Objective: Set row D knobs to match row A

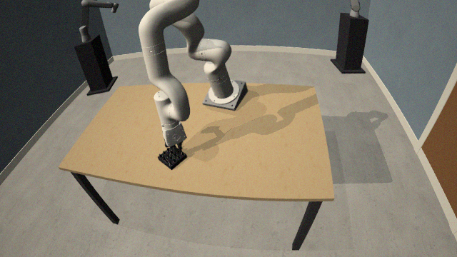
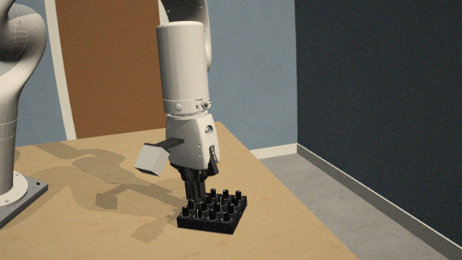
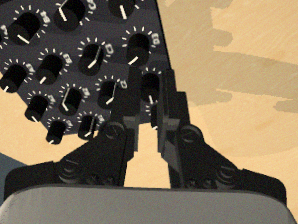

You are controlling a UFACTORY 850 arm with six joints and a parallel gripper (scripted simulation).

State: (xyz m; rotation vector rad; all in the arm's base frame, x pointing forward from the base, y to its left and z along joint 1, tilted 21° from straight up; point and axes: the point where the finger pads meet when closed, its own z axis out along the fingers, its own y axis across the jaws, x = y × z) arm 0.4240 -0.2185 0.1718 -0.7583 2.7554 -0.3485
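Observation:
The black knob box [image 1: 172, 165] [image 2: 206, 225] stands on the wooden table [image 1: 250, 160] near its front left edge, with four rows of black knobs with white lines. My gripper [image 1: 174, 146] [image 2: 195, 198] [image 3: 149, 86] reaches straight down onto the box. It is shut on one knob [image 3: 150, 86] in the edge row at the box's right side in the wrist view. That knob shows between the fingers, with its white line pointing down in the wrist view, but I cannot read its name. The other knobs stand free.
The arm's base plate [image 1: 226, 97] is bolted to the table's far side. A grey camera block [image 2: 152, 159] sticks out from the wrist. Two black pedestals [image 1: 94, 64] [image 1: 351, 43] stand on the floor behind the table.

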